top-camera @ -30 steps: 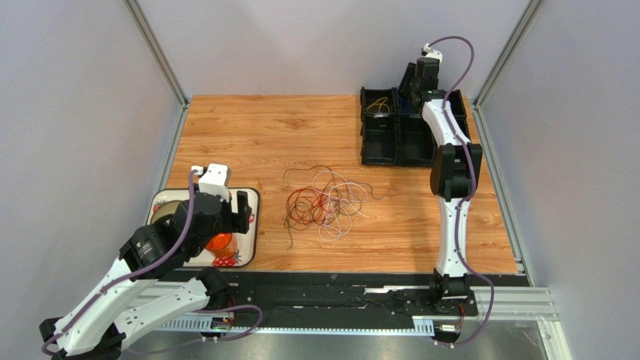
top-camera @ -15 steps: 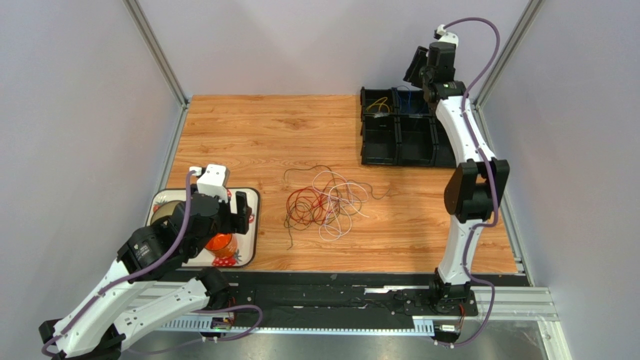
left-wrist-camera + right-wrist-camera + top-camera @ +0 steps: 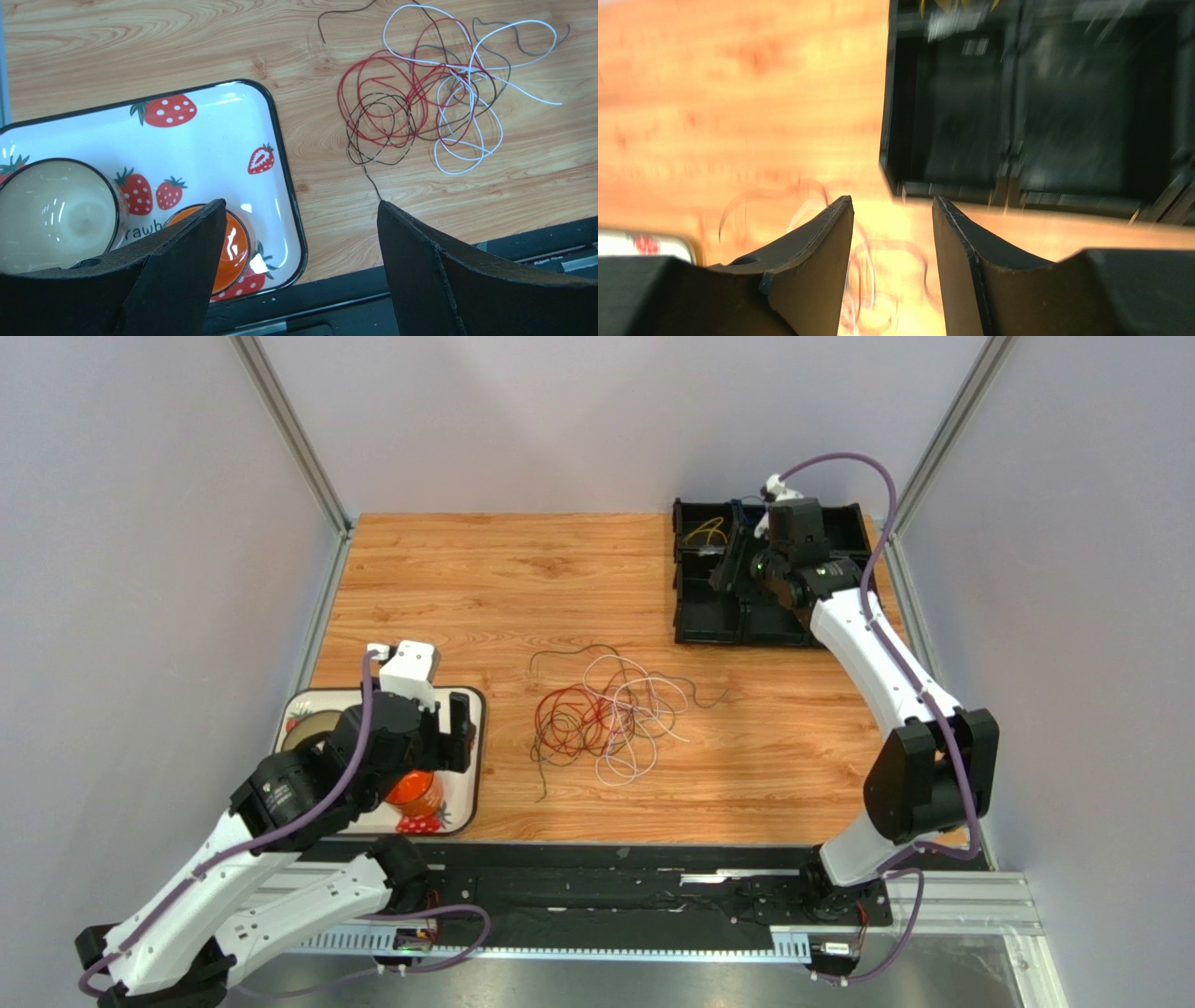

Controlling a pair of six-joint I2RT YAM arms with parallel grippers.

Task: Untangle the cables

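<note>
The cables (image 3: 612,711) lie in a loose tangle of red, white and dark loops in the middle of the wooden table. In the left wrist view the same cables (image 3: 421,91) are ahead and to the right of my left gripper (image 3: 302,204). That left gripper (image 3: 456,728) hangs open over the tray's right edge and holds nothing. My right gripper (image 3: 732,571) hovers above the black bins, open and empty. Its wrist view is blurred: the right gripper (image 3: 892,201) points at the cables (image 3: 885,273) below the bins.
A strawberry-print tray (image 3: 470,703) at the left front carries an orange cup (image 3: 235,245) and a beige bowl (image 3: 56,210). A black compartment organizer (image 3: 701,609) sits at the back right, with a yellow wire (image 3: 709,532) in one compartment. Metal frame posts and grey walls enclose the table.
My right arm has swung up from the back edge of the bins and toward the front-left, so its gripper now faces the table. The left arm has barely moved.
</note>
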